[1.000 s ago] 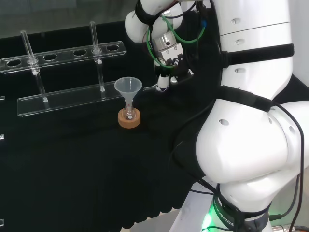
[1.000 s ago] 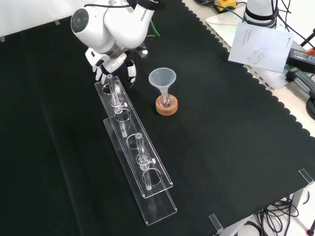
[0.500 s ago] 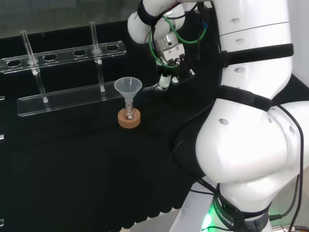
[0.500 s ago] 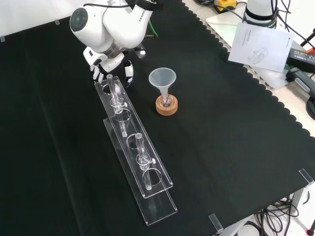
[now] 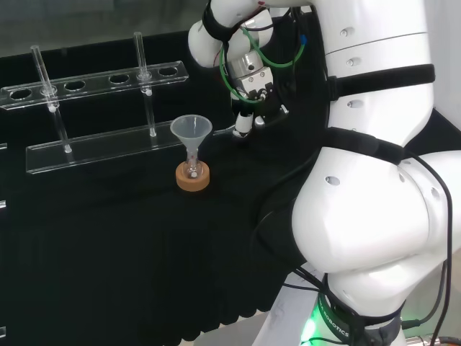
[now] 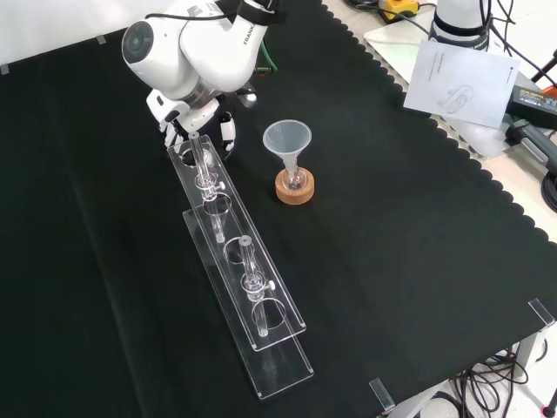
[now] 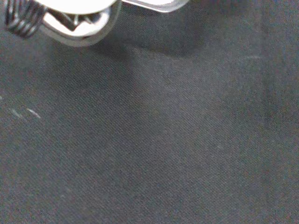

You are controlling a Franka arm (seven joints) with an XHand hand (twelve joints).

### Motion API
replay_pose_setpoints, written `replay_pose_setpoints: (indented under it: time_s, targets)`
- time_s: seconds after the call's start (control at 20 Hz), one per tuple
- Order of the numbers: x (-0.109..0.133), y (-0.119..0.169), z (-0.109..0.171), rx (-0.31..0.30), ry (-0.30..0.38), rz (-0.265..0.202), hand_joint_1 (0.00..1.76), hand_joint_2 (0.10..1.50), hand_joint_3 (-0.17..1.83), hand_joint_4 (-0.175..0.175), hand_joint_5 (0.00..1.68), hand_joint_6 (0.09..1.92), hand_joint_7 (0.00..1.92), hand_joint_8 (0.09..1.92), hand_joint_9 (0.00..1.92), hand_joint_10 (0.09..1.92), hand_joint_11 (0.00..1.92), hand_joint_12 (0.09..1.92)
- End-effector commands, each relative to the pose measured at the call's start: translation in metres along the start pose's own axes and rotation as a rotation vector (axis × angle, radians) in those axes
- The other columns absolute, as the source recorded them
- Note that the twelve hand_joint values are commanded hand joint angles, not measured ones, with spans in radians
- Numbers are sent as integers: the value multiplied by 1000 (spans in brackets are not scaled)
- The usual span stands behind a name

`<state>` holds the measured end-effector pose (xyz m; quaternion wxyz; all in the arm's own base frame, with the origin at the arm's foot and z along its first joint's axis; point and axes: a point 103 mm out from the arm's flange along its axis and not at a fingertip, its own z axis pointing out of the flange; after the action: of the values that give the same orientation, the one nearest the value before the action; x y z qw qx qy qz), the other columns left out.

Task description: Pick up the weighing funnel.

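Where the clear test-tube rack (image 6: 235, 261) ends farthest from the front camera, my hand (image 6: 193, 111) hangs over the black cloth (image 6: 104, 261), grasp not determinable, up-left in that view of the funnel (image 6: 287, 139), which stands mouth up in a small flask (image 6: 296, 180) on a cork ring (image 6: 295, 193); two clear support posts upright in the rack.

Black cloth (image 6: 392, 226): one. Clear rack (image 6: 283, 370): one, built of two rails, an upper and a lower. Holes in the upper rail: four, all vacant. Rack support posts: two, counted in the front view as a near post (image 6: 251, 270) and a far post. Funnel (image 6: 287, 138): one. Small flask (image 6: 295, 179): one. Cork ring (image 6: 295, 192): one. Robot arm (image 6: 200, 52): one. Hand (image 6: 228, 129): one. Sheet of paper (image 6: 461, 78): one.
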<state>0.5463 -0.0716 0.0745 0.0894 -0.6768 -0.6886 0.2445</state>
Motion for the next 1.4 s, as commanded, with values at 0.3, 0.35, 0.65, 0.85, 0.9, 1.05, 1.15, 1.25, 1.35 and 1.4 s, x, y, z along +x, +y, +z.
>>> replay_pose_setpoints:
  time_s: [0.3,0.35,0.65,0.85,0.9,1.05,1.15,1.25,1.35,1.4]
  targets:
    - [-2,0,3,3,9,-1,928,601,604,38,813,729,482,652,730,507,513,1284]
    - [-2,0,3,4,9,0,928,601,604,39,818,731,483,652,730,507,514,1284]
    - [-2,2,3,8,10,0,929,603,606,43,854,741,485,654,734,508,516,1283]
    - [-1,5,3,23,1,3,929,606,608,47,918,760,490,656,740,510,518,1283]
    - [-1,6,4,23,0,5,929,607,609,49,932,764,491,656,742,510,519,1282]
    - [0,7,6,22,-5,10,931,612,612,59,1000,758,499,658,753,510,524,1280]
    - [-2,6,6,2,-6,16,1032,725,514,135,1126,745,514,661,768,508,534,1277]
    - [-4,4,4,-19,6,22,1088,707,576,166,1208,723,558,648,806,494,555,1263]
    - [-8,0,0,-41,17,24,1109,657,678,174,1233,748,596,636,853,474,597,1238]
    - [-9,-2,-2,-51,23,25,1113,642,709,175,1235,760,607,634,873,464,625,1221]
